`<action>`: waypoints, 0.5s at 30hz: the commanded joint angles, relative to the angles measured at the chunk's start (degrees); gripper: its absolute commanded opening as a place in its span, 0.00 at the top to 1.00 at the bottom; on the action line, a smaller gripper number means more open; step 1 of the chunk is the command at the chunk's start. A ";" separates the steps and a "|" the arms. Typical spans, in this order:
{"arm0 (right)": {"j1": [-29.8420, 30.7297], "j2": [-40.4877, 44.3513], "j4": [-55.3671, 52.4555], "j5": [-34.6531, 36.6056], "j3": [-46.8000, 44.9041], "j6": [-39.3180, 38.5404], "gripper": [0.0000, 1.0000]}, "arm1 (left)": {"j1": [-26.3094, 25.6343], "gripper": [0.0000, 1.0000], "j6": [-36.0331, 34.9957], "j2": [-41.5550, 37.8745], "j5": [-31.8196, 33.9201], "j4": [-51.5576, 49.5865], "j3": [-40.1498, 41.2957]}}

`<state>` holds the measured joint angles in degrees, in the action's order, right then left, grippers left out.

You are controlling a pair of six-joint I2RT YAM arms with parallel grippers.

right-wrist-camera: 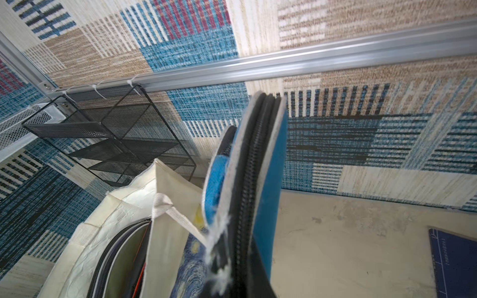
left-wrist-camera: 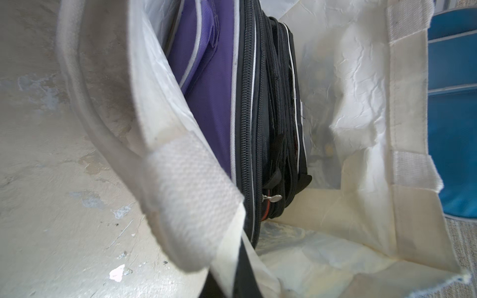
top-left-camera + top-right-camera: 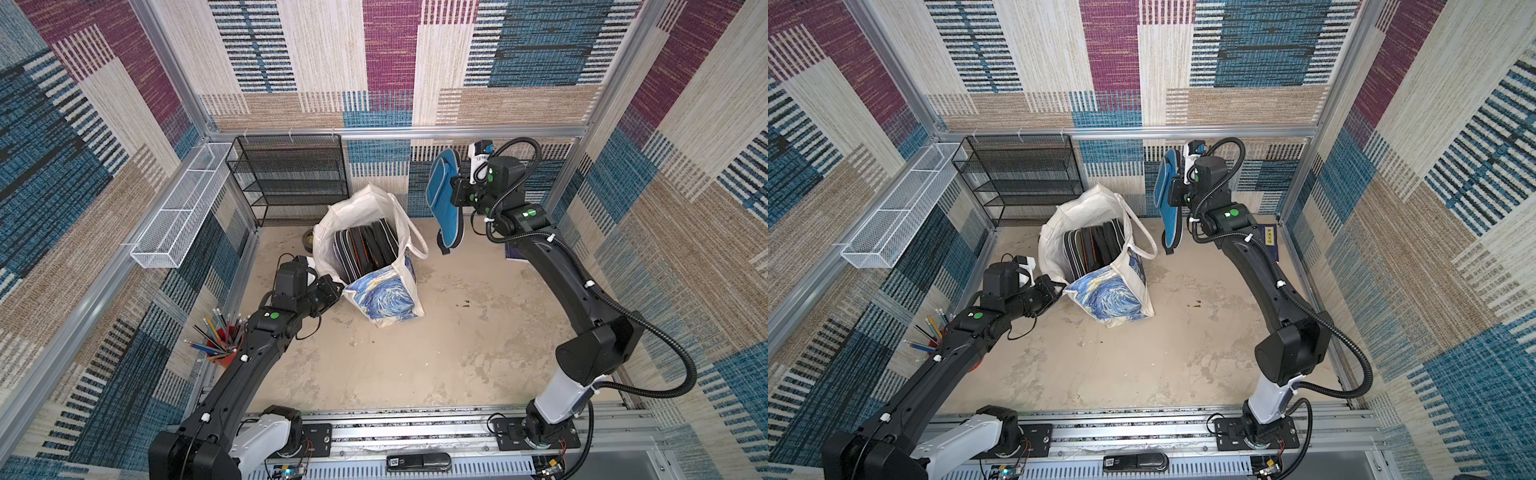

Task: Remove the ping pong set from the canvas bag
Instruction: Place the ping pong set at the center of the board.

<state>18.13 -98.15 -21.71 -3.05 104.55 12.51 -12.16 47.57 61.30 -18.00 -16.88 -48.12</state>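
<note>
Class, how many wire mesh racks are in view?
2: a white mesh basket on the side wall; a black mesh shelf at the back wall, behind the canvas bag.

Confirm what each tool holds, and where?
The right tool clamps the blue paddle case by its zippered edge; left tool pinches the canvas bag at its rim.

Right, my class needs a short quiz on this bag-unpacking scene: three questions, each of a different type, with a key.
1. True or false: the blue zipped case lies inside the canvas bag.
2. The left gripper is shut on: A the canvas bag's rim, B a pencil, C the black shelf.
3. Name the gripper that holds the blue zipped case up above the table.
Key: 1 false; 2 A; 3 the right gripper.
</note>
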 commanded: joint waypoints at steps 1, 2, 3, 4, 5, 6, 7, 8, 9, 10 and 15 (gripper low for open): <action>-2.76 0.71 14.25 -4.05 -5.94 3.03 1.00 | 0.15 1.00 -1.76 0.19 0.89 2.64 -0.39; -3.41 0.36 15.72 -4.80 -7.43 3.41 1.00 | 0.15 1.00 -1.75 0.40 0.78 2.71 -0.41; -4.03 0.02 17.89 -5.20 -9.10 3.75 1.00 | 0.13 1.00 -1.73 0.53 0.61 2.65 -0.48; -4.49 -0.31 20.03 -5.59 -10.77 3.90 1.00 | 0.18 1.00 -1.76 0.56 0.60 2.48 -0.64; -4.95 -0.87 21.74 -6.34 -11.93 4.24 1.00 | 0.16 1.00 -1.82 0.58 0.60 2.44 -0.70; -5.36 -1.36 23.83 -7.13 -12.63 4.69 1.00 | 0.14 1.00 -1.93 0.58 0.60 2.44 -0.78; -5.63 -2.09 25.86 -7.58 -14.38 5.01 1.00 | 0.19 1.00 -1.97 0.57 0.66 2.42 -0.82; -5.73 -2.84 27.62 -7.74 -15.23 5.30 1.00 | 0.19 1.00 -2.11 0.59 0.68 2.34 -0.85; -5.95 -3.76 29.62 -8.20 -16.12 5.85 1.00 | 0.16 1.00 -2.23 0.75 0.66 2.36 -0.91; -6.21 -4.63 30.95 -9.37 -16.43 6.39 1.00 | 0.13 1.00 -2.21 0.86 0.68 2.43 -0.95; -6.70 -10.41 37.74 -12.82 -16.94 9.81 1.00 | 0.18 1.00 -2.04 1.30 0.42 2.62 -1.39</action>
<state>11.64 -106.69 2.59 -12.08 87.35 18.98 -12.12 47.33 62.35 -18.41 -16.49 -48.77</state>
